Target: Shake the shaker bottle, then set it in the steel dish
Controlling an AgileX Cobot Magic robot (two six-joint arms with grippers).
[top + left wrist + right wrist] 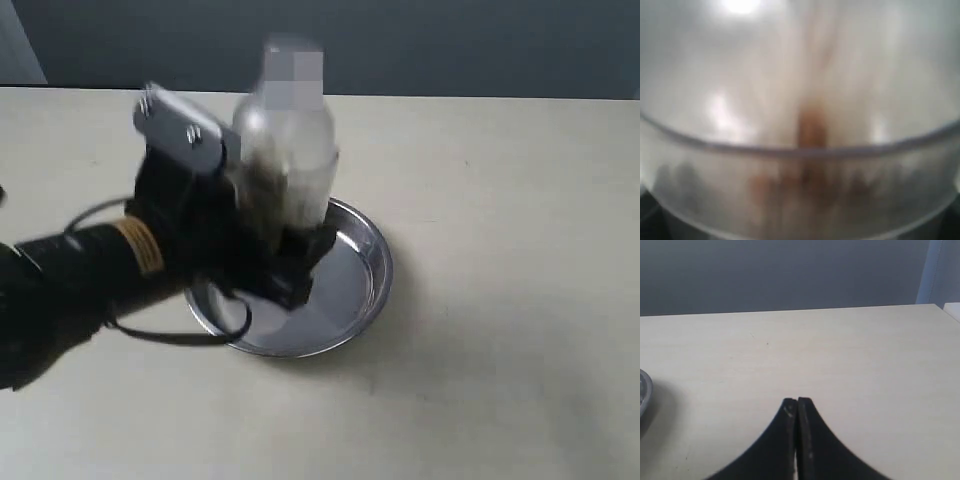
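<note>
The shaker bottle [288,140] is blurred with motion in the exterior view, held upright above the steel dish [355,290]. My left gripper [275,225] is shut on the bottle's lower body, its black fingers on either side. In the left wrist view the bottle [800,100] fills nearly the whole picture as a frosted blur, with brown pellets [810,130] smeared inside; the fingers show at the bottom corners there. My right gripper [797,402] is shut and empty over the bare table, with the dish's rim [644,390] just showing at the picture's edge. The right arm does not show in the exterior view.
The beige table [500,200] stretches around the dish, with a dark wall behind it. A black cable [180,335] loops from the left arm down beside the dish. A pale panel [935,270] stands at the table's far corner.
</note>
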